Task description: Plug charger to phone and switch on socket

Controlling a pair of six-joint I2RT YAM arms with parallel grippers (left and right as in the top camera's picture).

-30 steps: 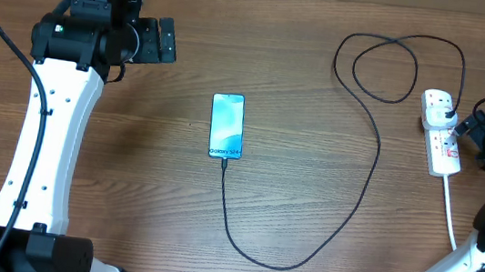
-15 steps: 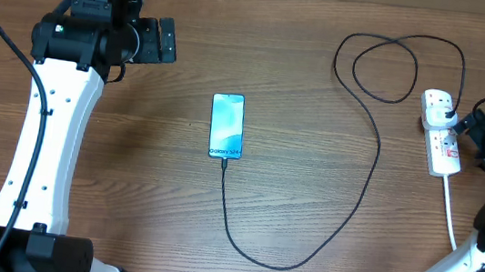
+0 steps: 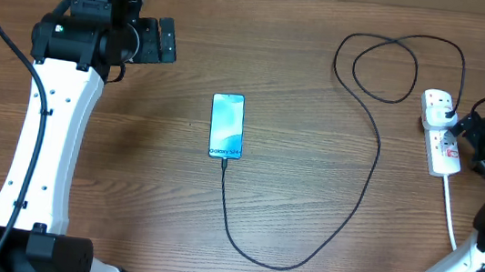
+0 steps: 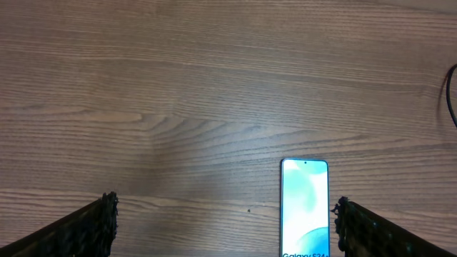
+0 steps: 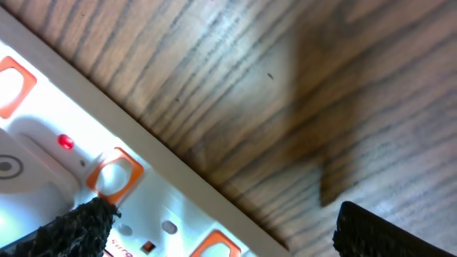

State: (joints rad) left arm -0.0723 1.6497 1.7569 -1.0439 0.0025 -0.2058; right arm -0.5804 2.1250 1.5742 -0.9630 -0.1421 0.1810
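The phone (image 3: 227, 126) lies flat in the middle of the bench (image 3: 130, 160) with its blue screen up. The black words on it sit at its 6 o'clock end. The charger (image 3: 374, 160) is a thin black cable, and one end meets the phone at that 6 o'clock end. From there it runs down, bends round toward 3 o'clock and climbs up the bench. It makes a loop near 1 o'clock and ends in a white plug (image 3: 448, 110). The plug sits in the socket (image 3: 442, 150), a long white strip at the 3 o'clock side of the bench. A thick white cord (image 3: 450, 213) runs from the strip toward 6 o'clock. In the right wrist view a small red light (image 5: 66, 141) glows on the socket, next to switches with orange-red frames. The right hand (image 3: 473, 139) is just beside the socket, on its 3 o'clock side. It is wide open and holds nothing. I cannot tell if it touches the strip. The left hand (image 3: 171, 42) is up near 10 o'clock, well apart from the phone. It is wide open too, and it is empty.
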